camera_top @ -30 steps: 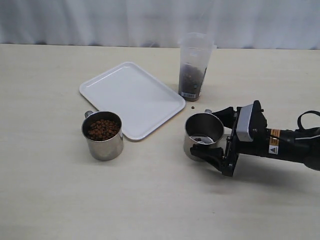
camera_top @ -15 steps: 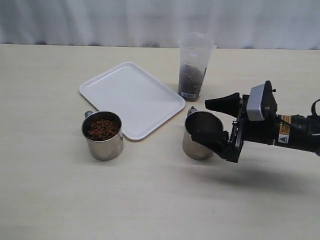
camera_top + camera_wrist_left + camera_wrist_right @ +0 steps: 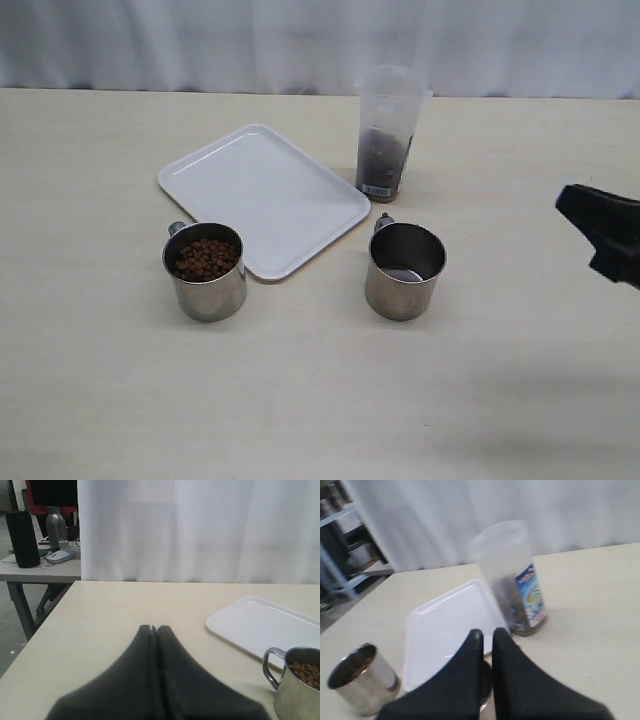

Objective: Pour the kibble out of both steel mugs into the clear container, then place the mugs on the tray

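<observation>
A steel mug (image 3: 205,272) full of brown kibble (image 3: 207,258) stands just off the front corner of the white tray (image 3: 263,196). The other steel mug (image 3: 404,270) stands upright and looks empty, in front of the clear container (image 3: 388,133), which holds kibble in its lower part. My right gripper (image 3: 566,200) is at the right edge, well away from that mug, and is shut on nothing (image 3: 487,632). My left gripper (image 3: 154,628) is shut and empty above bare table, with the full mug (image 3: 297,690) and the tray (image 3: 260,625) off to one side. It is outside the exterior view.
A white curtain hangs behind the table's far edge. In the left wrist view a second table (image 3: 40,567) with a bottle and a mouse stands beyond the table's side edge. The right wrist view also shows the container (image 3: 512,580), tray (image 3: 447,630) and full mug (image 3: 362,680).
My right gripper let go of the empty mug, drew back to the right edge and shut. The mug stayed upright on the table. The left gripper has not changed.
</observation>
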Available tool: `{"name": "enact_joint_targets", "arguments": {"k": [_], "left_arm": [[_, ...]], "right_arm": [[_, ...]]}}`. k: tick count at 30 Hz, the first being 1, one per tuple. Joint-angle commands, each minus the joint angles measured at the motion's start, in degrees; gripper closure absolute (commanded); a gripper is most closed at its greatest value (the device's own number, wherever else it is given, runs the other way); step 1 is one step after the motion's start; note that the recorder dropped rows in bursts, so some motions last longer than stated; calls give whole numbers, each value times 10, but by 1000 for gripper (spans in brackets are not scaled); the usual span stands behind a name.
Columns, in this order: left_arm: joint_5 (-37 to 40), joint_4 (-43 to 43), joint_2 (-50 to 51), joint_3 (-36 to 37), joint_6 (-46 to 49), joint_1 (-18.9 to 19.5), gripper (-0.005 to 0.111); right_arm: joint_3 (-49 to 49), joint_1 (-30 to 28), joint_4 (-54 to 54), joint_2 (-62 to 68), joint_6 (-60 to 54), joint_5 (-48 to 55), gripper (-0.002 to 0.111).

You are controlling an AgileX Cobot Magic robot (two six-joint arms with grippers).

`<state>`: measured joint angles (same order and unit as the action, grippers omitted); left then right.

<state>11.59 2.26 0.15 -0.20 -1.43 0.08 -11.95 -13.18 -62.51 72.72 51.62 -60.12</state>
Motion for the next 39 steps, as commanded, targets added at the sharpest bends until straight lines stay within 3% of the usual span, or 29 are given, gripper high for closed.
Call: {"name": "enact_joint_targets", "arguments": {"k": [1, 6, 8, 12, 22, 26, 33, 39], "left_arm": [[-3, 0, -2, 2, -2, 2, 107], [-3, 0, -2, 2, -2, 2, 107], [-3, 0, -2, 2, -2, 2, 107], [-3, 0, -2, 2, -2, 2, 107], [-3, 0, -2, 2, -2, 2, 107], [-3, 0, -2, 2, -2, 2, 107], [-3, 0, -2, 2, -2, 2, 107], [-3, 0, -2, 2, -2, 2, 107]], "right_arm": [[89, -9, 108, -151, -60, 82, 104], [120, -9, 109, -322, -47, 180, 104], [120, -7, 60, -408, 43, 227, 104], [120, -7, 38, -482, 148, 227, 104], [120, -7, 38, -576, 155, 225, 104], [120, 33, 38, -576, 155, 229, 104], [120, 166, 39, -576, 147, 226, 104], [120, 164, 51, -656, 125, 271, 104]]}}
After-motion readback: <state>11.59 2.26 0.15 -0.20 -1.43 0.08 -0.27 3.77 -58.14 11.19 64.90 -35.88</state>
